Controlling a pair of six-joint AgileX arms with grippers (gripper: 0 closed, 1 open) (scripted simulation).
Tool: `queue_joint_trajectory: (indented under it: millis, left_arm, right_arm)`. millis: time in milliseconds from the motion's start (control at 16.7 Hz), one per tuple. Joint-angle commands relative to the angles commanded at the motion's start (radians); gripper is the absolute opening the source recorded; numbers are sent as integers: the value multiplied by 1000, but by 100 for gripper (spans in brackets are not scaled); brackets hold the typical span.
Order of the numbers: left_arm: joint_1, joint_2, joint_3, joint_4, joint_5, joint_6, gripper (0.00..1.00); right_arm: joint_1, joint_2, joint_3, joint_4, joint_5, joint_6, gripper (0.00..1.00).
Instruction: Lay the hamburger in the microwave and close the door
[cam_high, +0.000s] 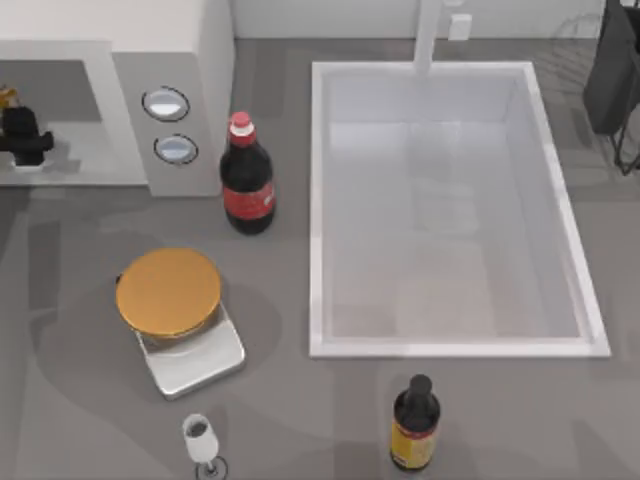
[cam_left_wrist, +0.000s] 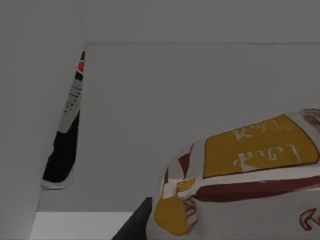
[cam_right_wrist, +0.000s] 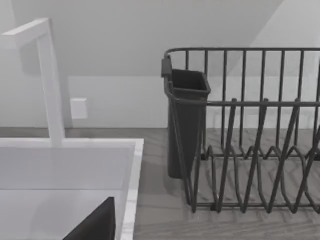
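The white microwave (cam_high: 170, 60) stands at the back left, its grey panel with two dials (cam_high: 168, 125) facing forward and its cavity open. My left gripper (cam_high: 20, 130) is inside the cavity, shut on the hamburger (cam_high: 8, 97). In the dim left wrist view the wrapped hamburger (cam_left_wrist: 240, 185), orange-yellow, white and red, lies close below the camera against one dark finger (cam_left_wrist: 135, 227), with the cavity's back wall beyond it. The door is out of view. My right arm (cam_high: 612, 70) is parked facing the back right.
A cola bottle (cam_high: 246, 175) stands just right of the microwave. In front sit a golden disc on a silver scale (cam_high: 170, 295), a small glass (cam_high: 203, 440) and a dark bottle (cam_high: 415, 425). The white sink (cam_high: 318, 200) takes up the right half. A dish rack (cam_right_wrist: 240, 135) is beside it.
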Motion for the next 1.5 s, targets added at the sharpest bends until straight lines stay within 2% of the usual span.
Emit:
queue_joint_trajectory:
  millis: [480, 660, 1500]
  left_arm:
    - [5, 6, -12, 31, 3, -2, 0]
    - [-1, 42, 52, 3, -1, -4, 0]
    - [-61, 446, 778, -312, -46, -29, 0]
  right_arm:
    - [0, 0, 0, 0, 0, 0, 100]
    - [0, 0, 0, 0, 0, 0, 100]
    - [0, 0, 0, 0, 0, 0, 100]
